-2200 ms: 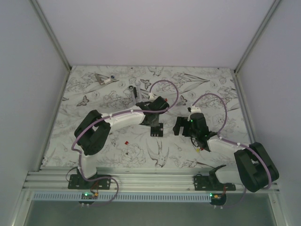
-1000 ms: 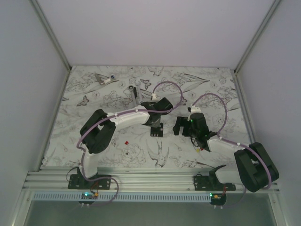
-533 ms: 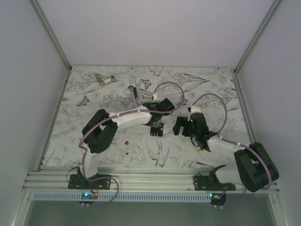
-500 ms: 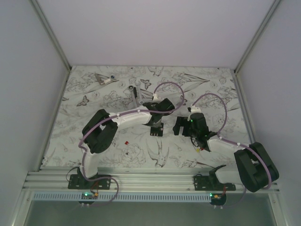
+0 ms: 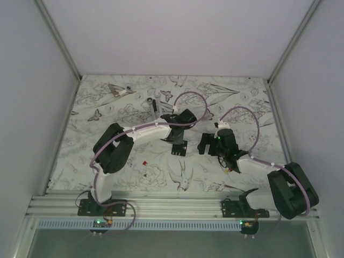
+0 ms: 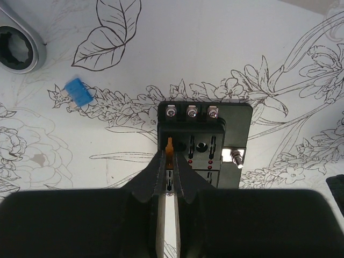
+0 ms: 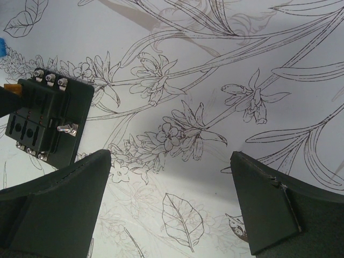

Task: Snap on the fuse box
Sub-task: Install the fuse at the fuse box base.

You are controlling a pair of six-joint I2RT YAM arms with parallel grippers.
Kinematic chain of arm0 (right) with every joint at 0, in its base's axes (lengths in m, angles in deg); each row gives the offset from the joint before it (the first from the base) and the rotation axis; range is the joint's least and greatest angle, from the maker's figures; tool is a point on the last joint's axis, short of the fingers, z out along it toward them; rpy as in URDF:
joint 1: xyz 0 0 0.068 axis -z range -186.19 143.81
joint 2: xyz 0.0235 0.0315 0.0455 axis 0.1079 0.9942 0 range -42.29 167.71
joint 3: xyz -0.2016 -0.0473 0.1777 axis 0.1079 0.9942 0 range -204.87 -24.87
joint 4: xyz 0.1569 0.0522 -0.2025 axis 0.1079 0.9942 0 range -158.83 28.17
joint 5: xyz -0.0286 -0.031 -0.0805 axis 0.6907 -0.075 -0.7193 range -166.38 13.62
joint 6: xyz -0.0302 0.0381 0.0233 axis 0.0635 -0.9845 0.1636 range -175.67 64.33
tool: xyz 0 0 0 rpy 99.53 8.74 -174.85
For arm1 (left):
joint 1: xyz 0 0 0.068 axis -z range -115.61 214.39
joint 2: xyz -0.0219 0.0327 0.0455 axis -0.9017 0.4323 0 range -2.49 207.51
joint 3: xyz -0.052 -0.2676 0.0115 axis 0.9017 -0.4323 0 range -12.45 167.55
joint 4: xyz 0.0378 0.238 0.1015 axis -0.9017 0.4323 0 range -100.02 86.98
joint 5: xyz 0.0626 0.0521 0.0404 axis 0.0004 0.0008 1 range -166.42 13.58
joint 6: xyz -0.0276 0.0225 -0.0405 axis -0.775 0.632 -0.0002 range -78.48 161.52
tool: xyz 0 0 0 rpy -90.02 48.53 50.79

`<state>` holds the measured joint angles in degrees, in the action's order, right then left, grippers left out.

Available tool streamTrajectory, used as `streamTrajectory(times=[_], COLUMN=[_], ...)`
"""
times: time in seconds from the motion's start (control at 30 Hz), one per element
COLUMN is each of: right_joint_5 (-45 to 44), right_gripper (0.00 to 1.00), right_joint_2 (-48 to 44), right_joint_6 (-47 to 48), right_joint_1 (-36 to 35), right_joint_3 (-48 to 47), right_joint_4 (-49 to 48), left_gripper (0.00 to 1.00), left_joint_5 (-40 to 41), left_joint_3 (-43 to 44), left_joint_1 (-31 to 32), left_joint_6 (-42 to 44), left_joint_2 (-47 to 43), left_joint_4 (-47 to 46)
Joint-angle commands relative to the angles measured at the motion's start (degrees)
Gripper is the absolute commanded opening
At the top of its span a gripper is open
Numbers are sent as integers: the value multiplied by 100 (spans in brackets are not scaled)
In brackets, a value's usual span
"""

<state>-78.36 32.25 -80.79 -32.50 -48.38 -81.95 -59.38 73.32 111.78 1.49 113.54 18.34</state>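
The fuse box (image 5: 179, 148) is a small black box lying flat on the patterned mat at mid-table. In the left wrist view the fuse box (image 6: 201, 129) shows three screws at its far end and rows of slots. My left gripper (image 6: 170, 158) is shut on a small orange fuse (image 6: 170, 147), held over the box's left slot; I cannot tell how deep it sits. From above, the left gripper (image 5: 177, 137) is on the box's far end. My right gripper (image 7: 171, 156) is open and empty just right of the fuse box (image 7: 48, 121), and shows from above (image 5: 207, 144).
A loose blue fuse (image 6: 79, 92) lies on the mat left of the box. A wrench ring end (image 6: 16, 49) is at the far left, with its handle seen from above (image 5: 152, 105). A small red fuse (image 5: 144, 161) lies nearer the arm bases. A grey metal piece (image 5: 121, 90) is at the back left.
The left arm's elbow swung right, then eased back a little, while its gripper stayed over the fuse box. The right arm has not moved.
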Motion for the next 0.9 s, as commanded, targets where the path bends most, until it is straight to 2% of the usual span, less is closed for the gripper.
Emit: streamTrajectory(times=[0.0, 0.4, 0.43, 0.5, 0.6, 0.77, 0.87], right_joint_5=[48, 57, 53, 50, 57, 57, 57], right_gripper=[100, 100, 100, 100, 100, 100, 100], right_joint_2=[54, 94, 83, 67, 71, 57, 52], right_joint_6=[-55, -69, -68, -71, -65, -67, -64], right_joint_1=[46, 46, 46, 42, 46, 46, 46], right_joint_3=[-118, -119, -112, -110, -102, -99, -93], right_joint_4=[-190, -208, -204, -207, -221, -216, -217], left_gripper=[0, 0, 1, 12, 22, 29, 29], left_joint_5=[-354, -724, -693, -548, -430, -237, -172], left_joint_3=[-228, -138, -140, -134, -71, 56, 115], left_joint_1=[-180, -382, -370, -332, -301, -292, -292], left_joint_6=[-57, -31, -22, 34, 110, 157, 177], left_joint_2=[334, 544, 472, 297, 50, -174, -248], left_joint_4=[402, 509, 506, 507, 509, 504, 502])
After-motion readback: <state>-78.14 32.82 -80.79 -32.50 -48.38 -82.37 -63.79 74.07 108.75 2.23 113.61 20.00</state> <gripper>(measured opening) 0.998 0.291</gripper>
